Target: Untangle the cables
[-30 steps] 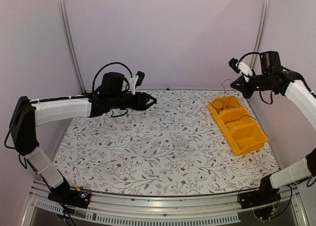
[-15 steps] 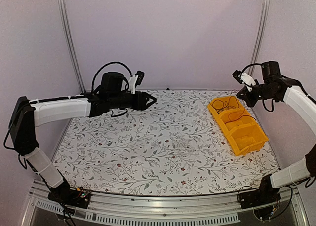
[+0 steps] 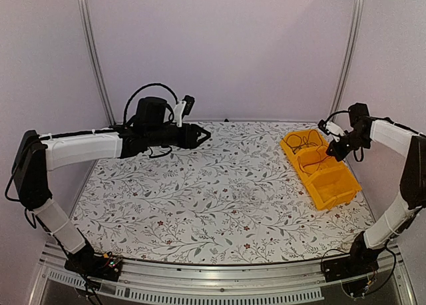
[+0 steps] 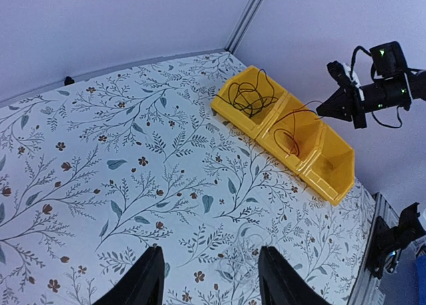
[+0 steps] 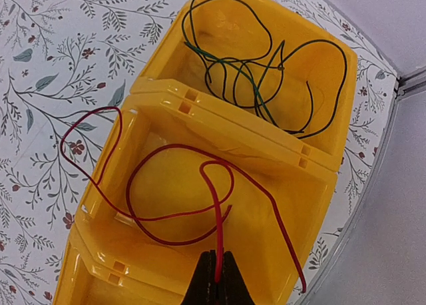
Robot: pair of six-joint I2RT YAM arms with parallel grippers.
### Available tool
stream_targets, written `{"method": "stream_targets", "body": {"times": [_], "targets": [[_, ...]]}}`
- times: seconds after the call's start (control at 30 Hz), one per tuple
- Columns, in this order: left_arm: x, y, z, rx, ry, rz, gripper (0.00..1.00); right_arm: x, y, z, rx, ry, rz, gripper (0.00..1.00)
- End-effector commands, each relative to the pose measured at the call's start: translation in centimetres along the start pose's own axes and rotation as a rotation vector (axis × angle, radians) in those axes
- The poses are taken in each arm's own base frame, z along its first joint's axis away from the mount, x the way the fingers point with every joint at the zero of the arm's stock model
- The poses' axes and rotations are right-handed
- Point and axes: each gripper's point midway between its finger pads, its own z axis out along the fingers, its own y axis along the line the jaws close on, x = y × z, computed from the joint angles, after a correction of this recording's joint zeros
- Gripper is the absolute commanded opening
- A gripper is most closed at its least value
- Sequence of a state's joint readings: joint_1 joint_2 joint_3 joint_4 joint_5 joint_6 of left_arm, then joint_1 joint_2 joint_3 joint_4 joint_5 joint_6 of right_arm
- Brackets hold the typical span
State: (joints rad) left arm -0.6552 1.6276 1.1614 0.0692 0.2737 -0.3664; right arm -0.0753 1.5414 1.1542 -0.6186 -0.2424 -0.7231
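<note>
In the top view the right arm has dropped from high in the upper right of the frame to just above the yellow bin [image 5: 219, 108], while the left arm has not moved at all. The right end effector [image 5: 215, 265] is pinched shut on the end of the red cable [image 5: 218, 225], at the bottom centre of the right wrist view. With the arm low, that cable lies slack. It curls in wide loops across the floor of the middle compartment, and one loop spills over the left wall onto the worktop [image 3: 219, 198]. The dark cable [image 5: 249, 78], black to dark green, sits as a loose snarl in the compartment at the top of that view, and I see no strand of it crossing the red one. I judge the two are already parted and the red one is being laid down in its own section, still to be let go. A white cable lies in loops on the worktop. The left end effector [image 4: 210, 285] hangs over the worktop on the left of the top view, its jaws partly apart and holding nothing. The bin is glossy, hard moulded plastic with squared ribbed dividers. The cables are thin, smooth and springy. The worktop is covered in a matt pale sheet printed with leafy sprigs.
</note>
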Motion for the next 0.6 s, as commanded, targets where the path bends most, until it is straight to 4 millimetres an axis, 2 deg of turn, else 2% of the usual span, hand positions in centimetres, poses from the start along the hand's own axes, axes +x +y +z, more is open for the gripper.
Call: {"method": "stream_targets", "body": {"times": [0.0,0.23,0.37,0.43,0.5,0.57], "targets": [[-0.7,-0.1,-0.8,-0.004,-0.028,0.024,0.49,0.8,-2.2,1.1,0.035,0.027,0.044,0.0],[-0.6,-0.1,-0.7,0.001,-0.021,0.024,0.49,1.0,-4.4,1.0,0.111,0.043,0.077,0.0],[-0.6,-0.1,-0.7,0.002,-0.021,0.024,0.49,2.0,-5.7,1.4,0.174,0.093,0.082,0.0],[-0.6,-0.2,-0.7,0.005,-0.021,0.024,0.49,2.2,-5.4,1.7,0.158,0.098,0.078,0.07],[-0.6,-0.2,-0.7,0.006,-0.02,0.022,0.49,2.2,-5.1,1.9,0.142,0.099,0.078,0.26],[-0.5,-0.2,-0.7,0.007,-0.018,0.022,0.49,2.1,-5.0,1.8,0.128,0.099,0.093,0.35]]}}
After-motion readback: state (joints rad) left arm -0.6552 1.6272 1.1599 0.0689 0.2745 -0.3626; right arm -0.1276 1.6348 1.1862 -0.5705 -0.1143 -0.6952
